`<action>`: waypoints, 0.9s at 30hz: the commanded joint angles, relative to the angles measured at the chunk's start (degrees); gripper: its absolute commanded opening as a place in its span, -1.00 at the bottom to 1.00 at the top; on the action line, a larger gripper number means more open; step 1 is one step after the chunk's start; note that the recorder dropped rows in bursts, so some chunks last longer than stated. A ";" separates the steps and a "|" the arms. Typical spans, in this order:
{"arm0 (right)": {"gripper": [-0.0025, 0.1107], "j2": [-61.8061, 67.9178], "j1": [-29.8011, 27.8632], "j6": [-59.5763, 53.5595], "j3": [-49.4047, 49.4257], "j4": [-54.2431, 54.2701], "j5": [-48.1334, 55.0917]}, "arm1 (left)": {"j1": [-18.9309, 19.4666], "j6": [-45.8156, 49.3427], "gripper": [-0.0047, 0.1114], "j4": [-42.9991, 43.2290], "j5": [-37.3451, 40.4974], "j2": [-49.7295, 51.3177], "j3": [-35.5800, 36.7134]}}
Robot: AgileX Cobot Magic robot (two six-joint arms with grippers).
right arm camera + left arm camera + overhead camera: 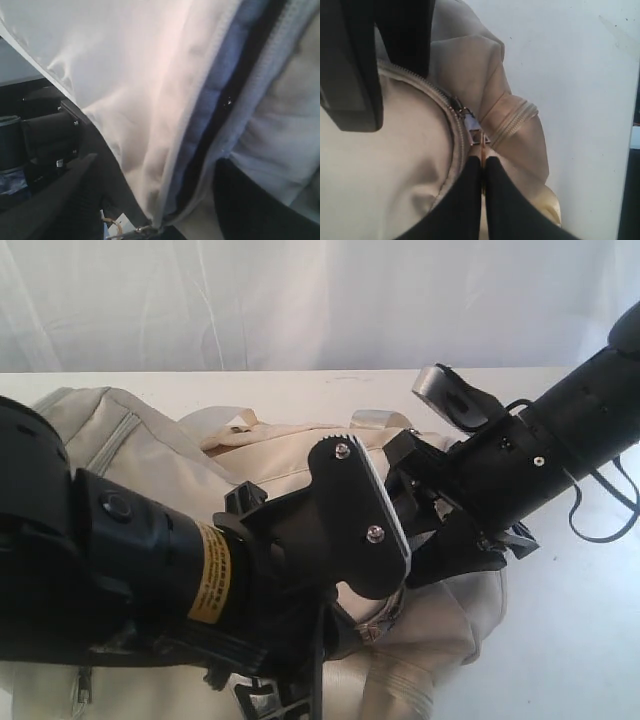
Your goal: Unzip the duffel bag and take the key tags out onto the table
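The cream duffel bag (130, 445) lies on the white table (570, 640) under both arms. In the left wrist view my left gripper (481, 159) is shut on the thin zipper pull (481, 148), just behind the grey slider (470, 122) at the bag's end. In the right wrist view my right gripper (160, 167) is open. Its fingers (65, 200) stand wide apart on either side of the zipper line, where the zip gapes to a dark slit (235, 100). The key tags are hidden.
The left arm (150, 570) fills the lower left of the exterior view, and the right arm (560, 430) reaches in from the upper right. A white curtain (300, 300) hangs behind the table. Bare tabletop (580, 75) lies beside the bag's end.
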 commanded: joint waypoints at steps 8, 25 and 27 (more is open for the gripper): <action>-0.96 1.51 0.30 -0.43 0.16 -0.12 -2.74 | -0.24 -1.45 -0.92 -0.47 5.48 -0.74 -0.24; -0.96 -1.83 -2.11 0.22 0.16 -8.72 -4.27 | -0.24 -17.13 -0.92 11.02 32.47 -2.13 -0.24; -0.96 -2.31 -2.11 0.22 0.16 -9.46 -4.27 | -0.24 -19.43 -0.92 13.90 35.09 -3.94 -0.24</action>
